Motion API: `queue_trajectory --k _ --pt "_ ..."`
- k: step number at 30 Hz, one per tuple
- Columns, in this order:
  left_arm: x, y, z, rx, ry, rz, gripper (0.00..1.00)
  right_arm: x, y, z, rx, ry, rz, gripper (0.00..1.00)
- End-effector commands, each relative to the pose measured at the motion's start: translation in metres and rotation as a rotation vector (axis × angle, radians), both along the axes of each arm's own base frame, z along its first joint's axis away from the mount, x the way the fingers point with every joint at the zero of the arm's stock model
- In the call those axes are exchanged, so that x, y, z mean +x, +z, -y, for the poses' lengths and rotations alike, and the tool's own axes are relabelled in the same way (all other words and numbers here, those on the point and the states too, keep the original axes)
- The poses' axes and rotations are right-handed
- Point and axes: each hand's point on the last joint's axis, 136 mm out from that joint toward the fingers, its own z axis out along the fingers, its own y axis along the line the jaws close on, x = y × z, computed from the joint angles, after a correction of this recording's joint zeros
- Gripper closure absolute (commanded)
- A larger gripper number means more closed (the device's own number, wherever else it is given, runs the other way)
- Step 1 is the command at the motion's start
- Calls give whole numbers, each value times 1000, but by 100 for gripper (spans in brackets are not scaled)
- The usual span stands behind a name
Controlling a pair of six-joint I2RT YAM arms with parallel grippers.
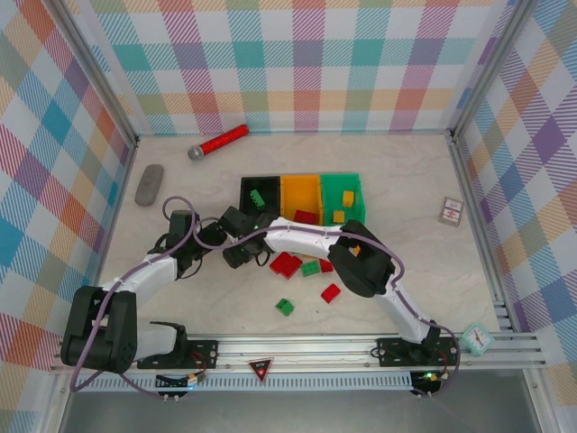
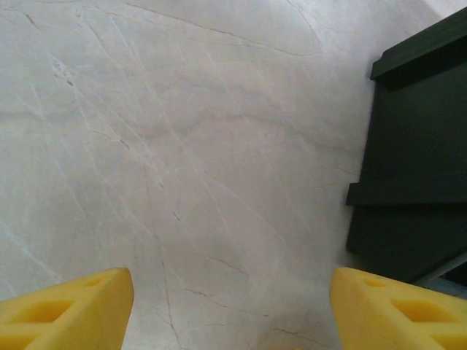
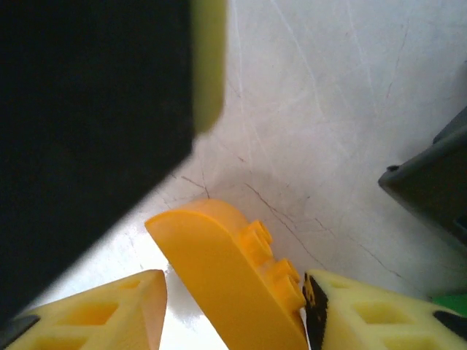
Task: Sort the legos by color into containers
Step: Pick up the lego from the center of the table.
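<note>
Beside the black bin (image 2: pixel 408 182), I'm hovering left gripper (image 2: pixel 230 310) spread wide, right gripper (image 3: pixel 235 313) closing on a tilted yellow-orange lego (image 3: pixel 219 270).

A: What's that dark mass (image 3: pixel 87 131) on my right wrist feed?
B: It's blurred and too close, so I can't name it. The orange brick (image 3: pixel 226 270) runs off the bottom edge (grip unclear), and my left wrist feed crops the black bin (image 2: pixel 416 168).
</note>
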Motion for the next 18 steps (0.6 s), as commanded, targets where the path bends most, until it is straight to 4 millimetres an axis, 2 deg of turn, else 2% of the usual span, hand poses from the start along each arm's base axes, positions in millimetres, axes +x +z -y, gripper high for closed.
queue_trajectory --k 1,8,13,18 --pt "3 2 0 -9 3 3 29 -5 -2 9 -28 -1 10 56" --pt "3 2 1 -15 -1 3 29 -9 8 16 7 -20 20 75" --pt "3 2 1 -18 -2 4 29 -15 25 22 63 -43 19 80" --pt "2 2 2 -19 -4 2 29 -16 46 37 98 -83 57 81"
